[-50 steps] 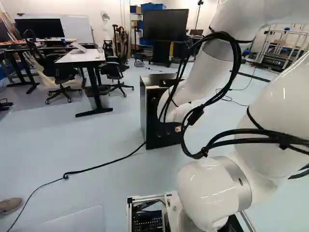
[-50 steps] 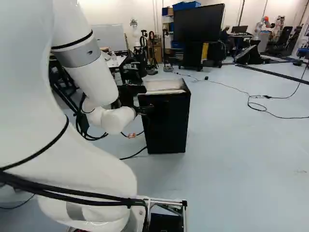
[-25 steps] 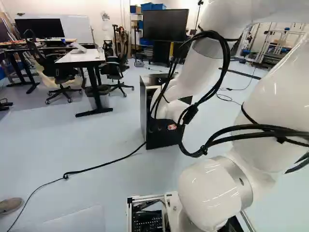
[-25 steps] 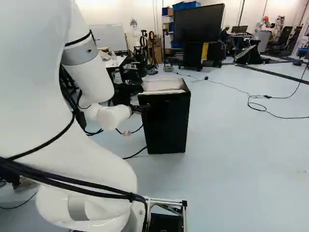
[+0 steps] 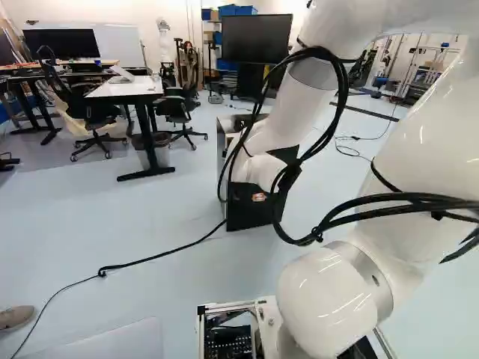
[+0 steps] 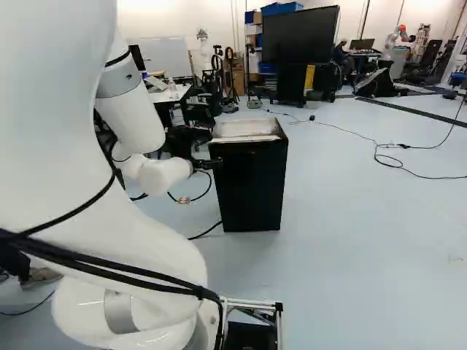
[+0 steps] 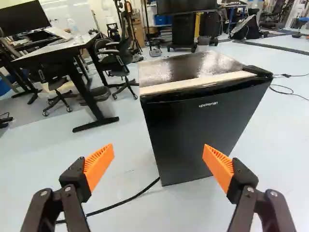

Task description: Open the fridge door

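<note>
In the right base view the black gripper [image 6: 208, 164] reaches from the white wrist to the upper left edge of the black fridge [image 6: 252, 182]; whether it touches cannot be told there. The wrist view shows the gripper [image 7: 159, 162] with its two orange-padded fingers wide apart and nothing between them. Ahead of it stands the small fridge [image 7: 203, 130], upright, its door shut and facing the gripper, with a pale strip along the top front edge. The arm hides much of the fridge [image 5: 247, 213] in the left base view.
A black cable [image 5: 161, 256] runs over the floor to the fridge's foot. A white table [image 5: 126, 88] and office chairs stand beyond, left of the fridge. Behind it is a large screen [image 6: 300, 34] on a stand. Another robot [image 6: 398, 36] stands far back on the right.
The arm's wrist and gripper have moved left in both base views, and in the right base view the gripper overlaps less of the fridge. The base and the fridge have not moved.
</note>
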`<state>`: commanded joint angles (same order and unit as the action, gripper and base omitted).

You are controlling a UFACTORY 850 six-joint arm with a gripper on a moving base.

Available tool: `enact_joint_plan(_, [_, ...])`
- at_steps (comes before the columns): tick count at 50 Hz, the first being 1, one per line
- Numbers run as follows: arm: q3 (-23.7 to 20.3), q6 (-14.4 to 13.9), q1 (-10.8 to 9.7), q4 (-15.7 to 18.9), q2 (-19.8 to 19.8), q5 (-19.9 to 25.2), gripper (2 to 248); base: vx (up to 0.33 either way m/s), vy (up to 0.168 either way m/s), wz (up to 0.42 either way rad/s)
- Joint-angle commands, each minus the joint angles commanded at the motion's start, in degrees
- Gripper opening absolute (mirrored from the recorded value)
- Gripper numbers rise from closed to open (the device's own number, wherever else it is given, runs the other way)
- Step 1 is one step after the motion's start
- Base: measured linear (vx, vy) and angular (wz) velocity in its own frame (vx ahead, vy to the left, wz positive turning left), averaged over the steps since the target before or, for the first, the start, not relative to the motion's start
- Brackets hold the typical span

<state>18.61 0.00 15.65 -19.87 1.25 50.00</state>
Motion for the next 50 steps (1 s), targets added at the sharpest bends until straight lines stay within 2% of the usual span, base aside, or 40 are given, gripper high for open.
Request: enact_joint_plan(50, [9.86,0.0,8.22,-15.26,-9.3,0.0,247,0.0,0.0,0.0])
